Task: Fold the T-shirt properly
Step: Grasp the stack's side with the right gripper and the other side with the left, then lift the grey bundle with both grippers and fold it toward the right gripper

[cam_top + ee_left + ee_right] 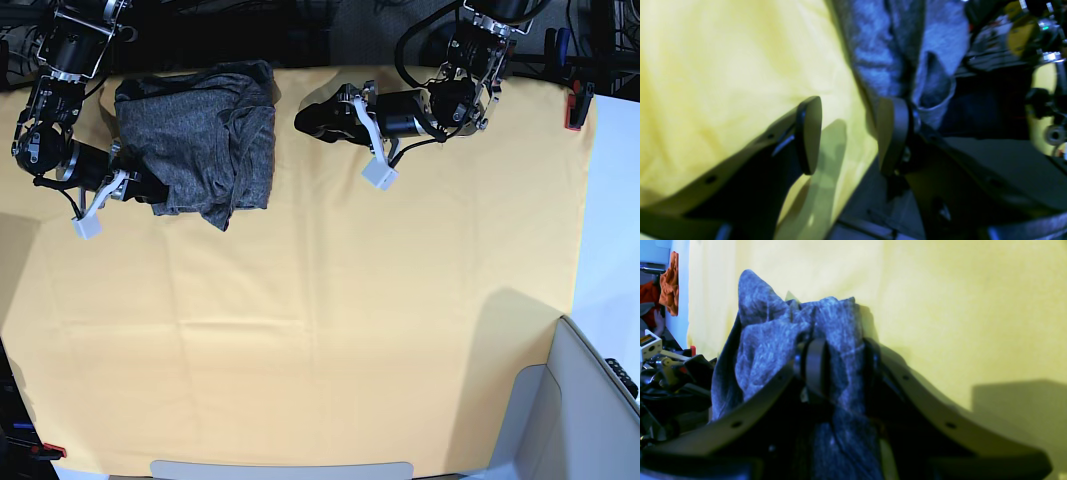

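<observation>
The charcoal-grey T-shirt (pixel 200 130) lies bunched in a rough rectangle at the far left of the yellow table cloth (pixel 330 320). My right gripper (pixel 155 192) is at the shirt's near left corner. In the right wrist view the grey knit (pixel 766 346) fills the gap between the fingers (pixel 815 363), but that gripper (pixel 843 370) is not yet shut on it. My left gripper (pixel 310 120) hovers just right of the shirt, apart from it. It stands open (pixel 850 133), with only yellow cloth between its pads (pixel 810 133); a shirt edge (pixel 880 50) lies just beyond its right finger.
A red clamp (pixel 573 108) grips the table's far right edge. A pale grey bin (pixel 585 400) stands at the near right corner. An orange cloth (pixel 669 283) hangs off the table in the right wrist view, beside dark arm hardware (pixel 670 380).
</observation>
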Controlling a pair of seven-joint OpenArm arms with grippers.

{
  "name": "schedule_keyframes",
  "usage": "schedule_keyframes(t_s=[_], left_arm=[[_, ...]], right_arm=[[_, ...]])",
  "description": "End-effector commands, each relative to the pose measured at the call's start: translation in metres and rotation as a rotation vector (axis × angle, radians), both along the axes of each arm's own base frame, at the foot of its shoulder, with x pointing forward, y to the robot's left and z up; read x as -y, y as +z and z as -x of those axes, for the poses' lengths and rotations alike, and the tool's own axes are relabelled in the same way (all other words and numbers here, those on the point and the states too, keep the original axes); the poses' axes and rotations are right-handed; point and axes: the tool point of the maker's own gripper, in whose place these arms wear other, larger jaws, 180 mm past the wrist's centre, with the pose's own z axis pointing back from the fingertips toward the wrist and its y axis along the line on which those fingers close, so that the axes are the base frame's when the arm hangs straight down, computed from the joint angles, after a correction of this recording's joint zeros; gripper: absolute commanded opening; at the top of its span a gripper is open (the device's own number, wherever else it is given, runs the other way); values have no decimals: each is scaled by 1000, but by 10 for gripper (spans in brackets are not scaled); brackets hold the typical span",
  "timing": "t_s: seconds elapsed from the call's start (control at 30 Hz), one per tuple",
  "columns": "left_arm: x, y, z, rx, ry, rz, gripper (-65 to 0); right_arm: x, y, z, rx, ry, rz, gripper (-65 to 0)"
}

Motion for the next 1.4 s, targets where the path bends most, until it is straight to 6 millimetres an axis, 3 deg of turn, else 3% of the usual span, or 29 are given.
schedule_keyframes(t_s=[0.0,0.13,0.27,0.63,0.97,1.1,1.37], left_arm=[[6,-1,20,-72,-44,28,-383],[8,17,23,-17,-111,18,-383],[2,35,26,28,-171,-11,-385],[5,23,24,-116,-95,-41,-365],[20,37,-7,-60,-110,-21,-338],[30,29,-14,-100,-99,-4,-338],[56,17,8,-99,-232,-59,-340]], right_arm=[[4,2,0,-3,21,31,-492],[8,2,0,-5,20,39,-486],[6,3,0,-4,20,35,-426],[4,2,0,-5,19,29,-410],[4,1,1,-8,18,28,-410],[4,1,1,-8,18,28,-410],[4,1,1,-8,18,28,-410]])
